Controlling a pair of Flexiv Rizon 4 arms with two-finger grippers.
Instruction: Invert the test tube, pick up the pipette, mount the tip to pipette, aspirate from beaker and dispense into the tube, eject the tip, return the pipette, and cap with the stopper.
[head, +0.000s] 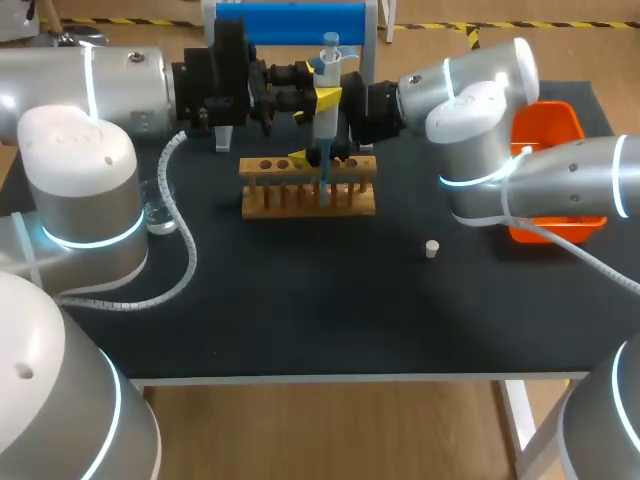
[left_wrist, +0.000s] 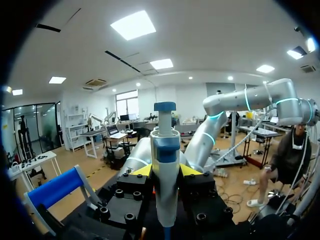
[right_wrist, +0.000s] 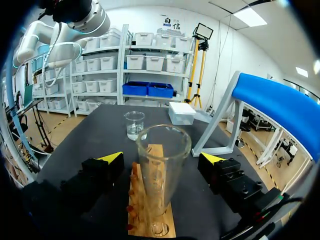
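Closest to us, the stopper (head: 431, 249) sits loose on the table (head: 300, 300), well apart from the rack (head: 308, 187). The beaker (right_wrist: 134, 124) is off on our left side. The tube (right_wrist: 162, 170) stands upright in the rack between our right gripper (right_wrist: 161, 157)'s fingers, which are spread and not touching it. Behind that, our left gripper (left_wrist: 166, 171) is clamped on the pipette (left_wrist: 165, 145), with its tip (head: 323, 180) pointing down at the rack.

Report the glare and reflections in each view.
Head view: the black table gives no glare; light rings glow on the left arm and right arm, and their white shells have a soft sheen. Left wrist view: ceiling lights blaze above the evenly lit pipette. Right wrist view: the tube rim catches highlights and the beaker glints.
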